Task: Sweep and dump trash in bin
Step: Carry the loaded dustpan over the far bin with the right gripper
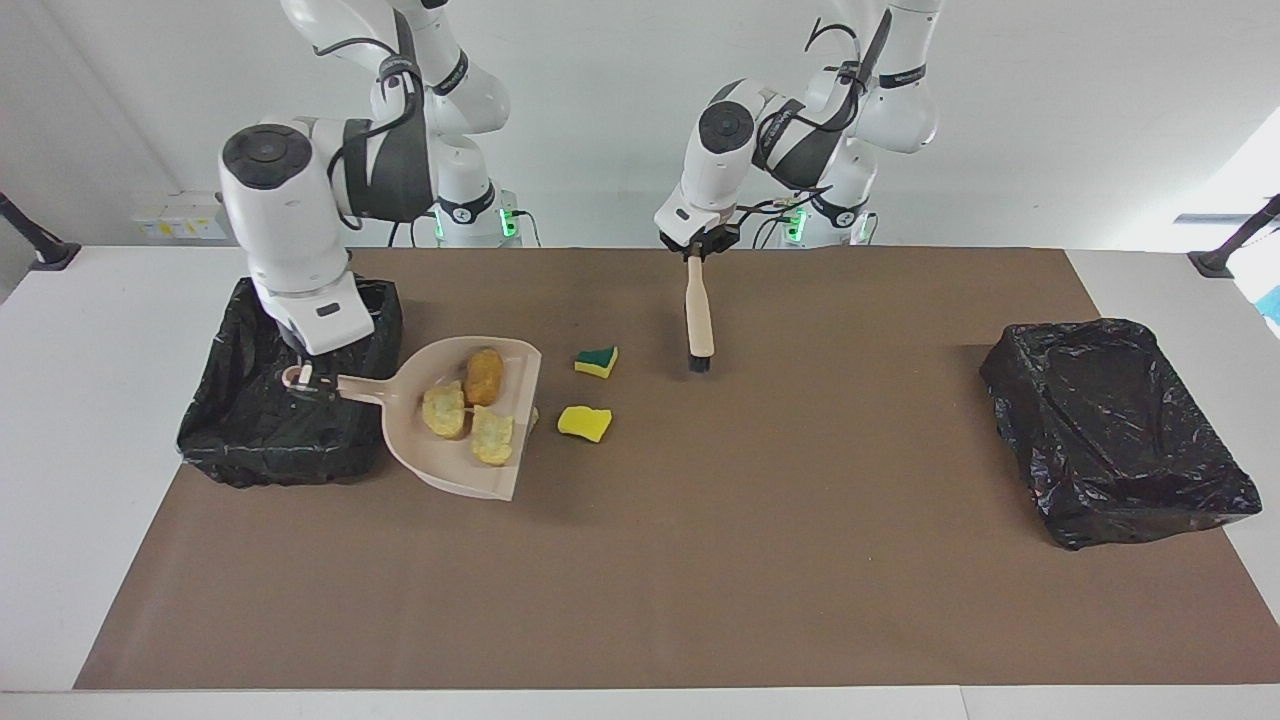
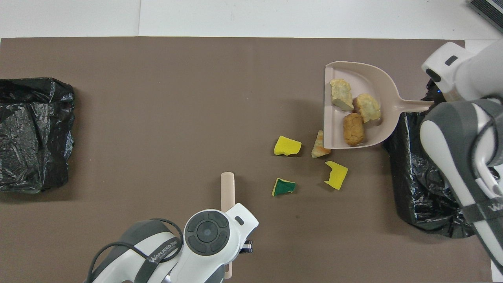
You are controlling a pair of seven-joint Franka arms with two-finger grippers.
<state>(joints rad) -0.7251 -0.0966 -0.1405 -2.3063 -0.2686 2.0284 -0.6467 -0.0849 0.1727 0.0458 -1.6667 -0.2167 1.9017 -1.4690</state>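
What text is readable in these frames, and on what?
"WANJEED": partly readable on the dark band around the left arm in the overhead view; the small letters after it are too small to read.
"W": the start of the same kind of band print on the right arm, cut off at the edge of the overhead view.
Small boxes with yellow marks at the wall: too small to read.
The dustpan, the brush and the bins show no text.

facing: high, toward robots | overhead: steeply down | shared: table [image 1: 640, 600]
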